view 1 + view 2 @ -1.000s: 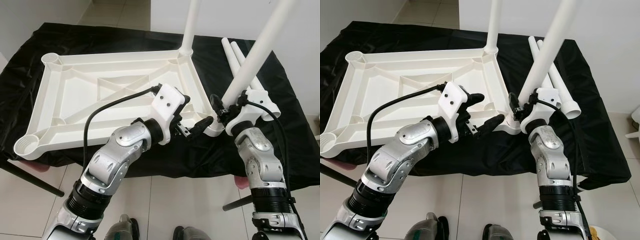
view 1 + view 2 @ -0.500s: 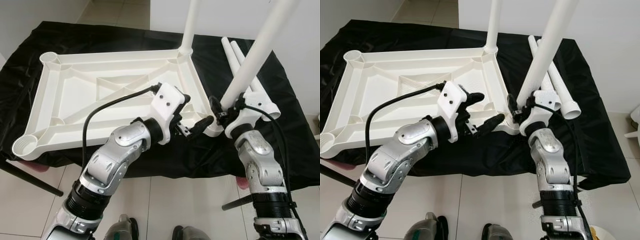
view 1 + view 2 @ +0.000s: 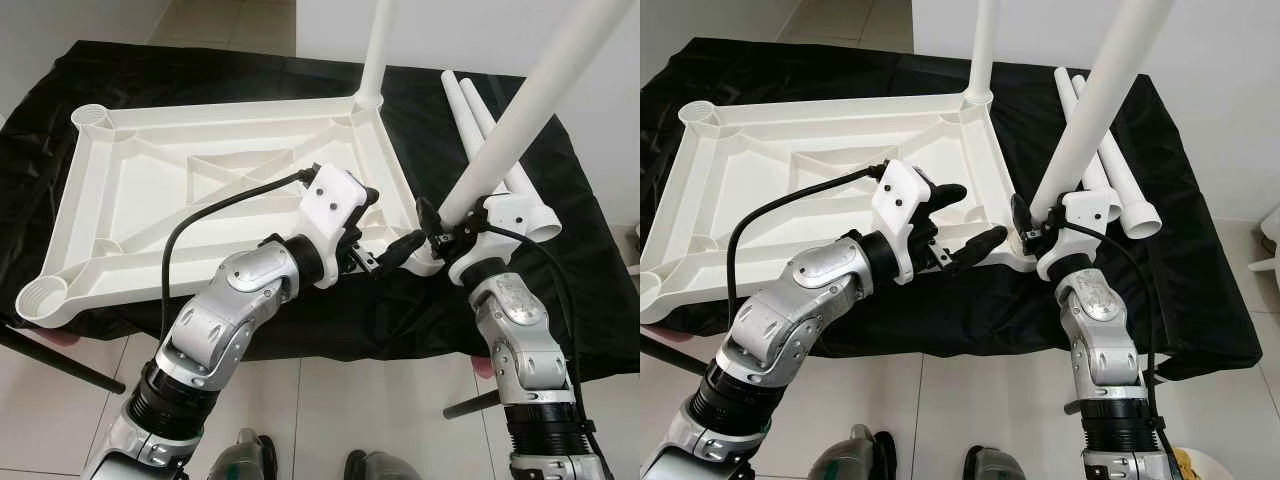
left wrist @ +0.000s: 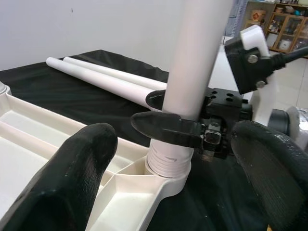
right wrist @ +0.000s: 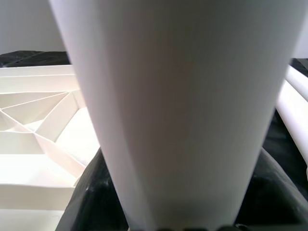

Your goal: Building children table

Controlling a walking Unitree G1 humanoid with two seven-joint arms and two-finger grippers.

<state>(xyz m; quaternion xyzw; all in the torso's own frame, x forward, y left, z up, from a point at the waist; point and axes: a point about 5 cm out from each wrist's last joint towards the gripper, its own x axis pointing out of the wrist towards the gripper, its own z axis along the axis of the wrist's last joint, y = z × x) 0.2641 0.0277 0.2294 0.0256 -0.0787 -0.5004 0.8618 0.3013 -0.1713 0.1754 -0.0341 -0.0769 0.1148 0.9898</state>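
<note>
A white plastic tabletop lies upside down on a black cloth. One white leg stands upright in its far right corner. My right gripper is shut on the lower end of a second white leg. That leg rises tilted to the right, with its foot in the near right corner socket. My left gripper is open just left of that corner, its fingers spread wide and facing the held leg without touching it.
Two loose white legs lie on the cloth to the right of the tabletop. Open sockets sit at the tabletop's left corners. The cloth's front edge hangs over a tiled floor.
The right gripper has tilted the leg a little further to the right. The left gripper stays open in about the same spot. The view has shifted slightly.
</note>
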